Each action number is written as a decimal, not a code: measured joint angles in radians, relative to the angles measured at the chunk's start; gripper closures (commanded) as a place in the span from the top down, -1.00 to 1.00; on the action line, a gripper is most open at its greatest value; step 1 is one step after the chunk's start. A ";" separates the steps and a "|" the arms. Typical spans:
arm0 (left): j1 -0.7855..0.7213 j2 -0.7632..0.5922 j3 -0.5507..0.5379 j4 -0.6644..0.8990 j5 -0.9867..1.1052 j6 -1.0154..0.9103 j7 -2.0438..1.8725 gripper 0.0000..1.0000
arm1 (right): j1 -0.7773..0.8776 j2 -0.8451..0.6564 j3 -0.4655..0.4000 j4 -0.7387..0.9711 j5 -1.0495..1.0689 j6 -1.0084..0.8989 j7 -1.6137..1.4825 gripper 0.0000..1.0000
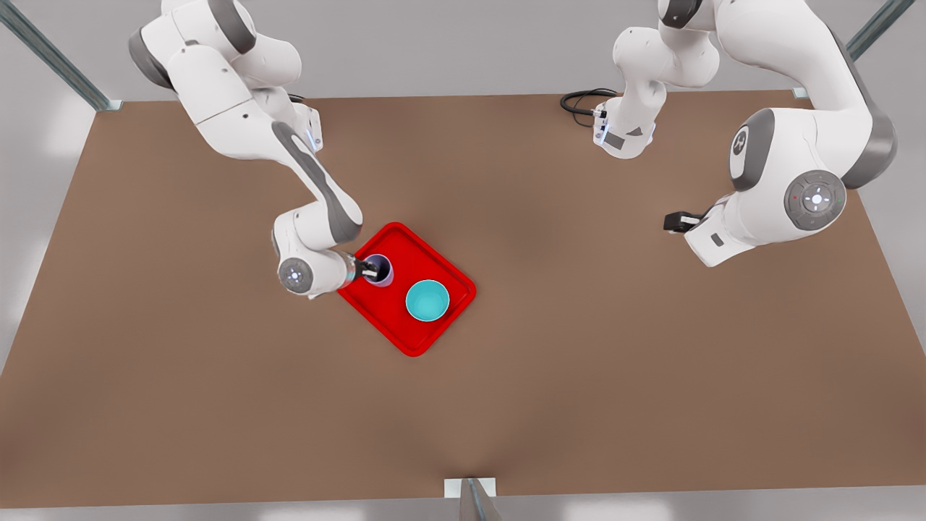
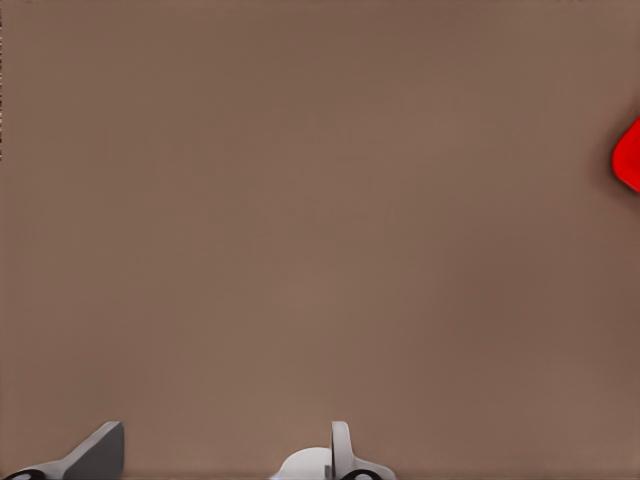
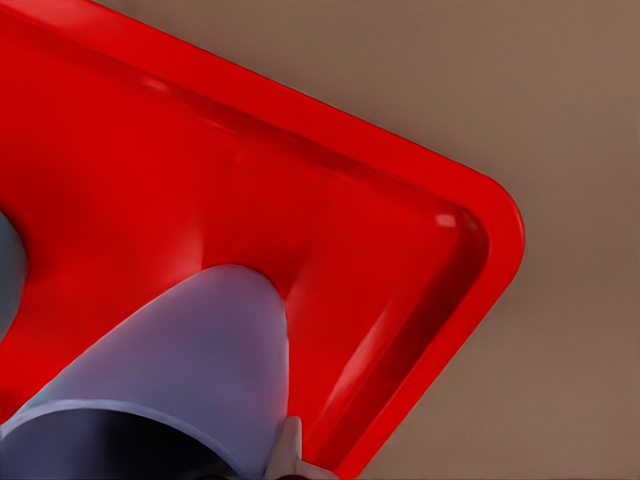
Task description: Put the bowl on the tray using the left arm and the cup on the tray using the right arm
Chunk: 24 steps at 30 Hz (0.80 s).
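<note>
One red tray [image 1: 427, 329] carries one turquoise bowl [image 1: 427, 300] and one lavender cup [image 1: 381, 269], right gripper [image 1: 373, 270] pinching its rim; left gripper [image 1: 673, 221] waits released, well apart.

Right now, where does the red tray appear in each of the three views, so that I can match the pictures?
Front view: the tray lies on the table, left of centre, bearing the cup and the bowl.
Left wrist view: one red corner of it at the picture's edge.
Right wrist view: its floor and rounded corner under the cup.
Shared landmark: the tray's rounded red corner.
</note>
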 measured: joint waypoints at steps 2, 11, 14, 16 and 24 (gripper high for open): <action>0.000 0.000 0.001 0.000 0.000 0.000 0.000 1.00 | 0.000 -0.002 0.000 -0.005 -0.014 -0.003 0.006 0.57; 0.000 0.008 0.001 -0.002 0.000 0.002 0.000 1.00 | 0.003 -0.008 0.075 0.009 -0.011 -0.091 0.028 1.00; 0.000 0.009 0.002 -0.002 0.000 0.003 0.000 0.99 | 0.002 -0.008 0.083 0.007 -0.011 -0.092 0.030 1.00; 0.000 0.009 0.001 -0.002 0.000 0.005 -0.001 0.99 | 0.002 -0.005 0.082 0.010 -0.011 -0.079 0.028 1.00; 0.000 0.011 0.001 -0.002 0.000 0.005 0.000 0.99 | -0.015 -0.129 0.075 0.004 -0.015 -0.114 0.030 1.00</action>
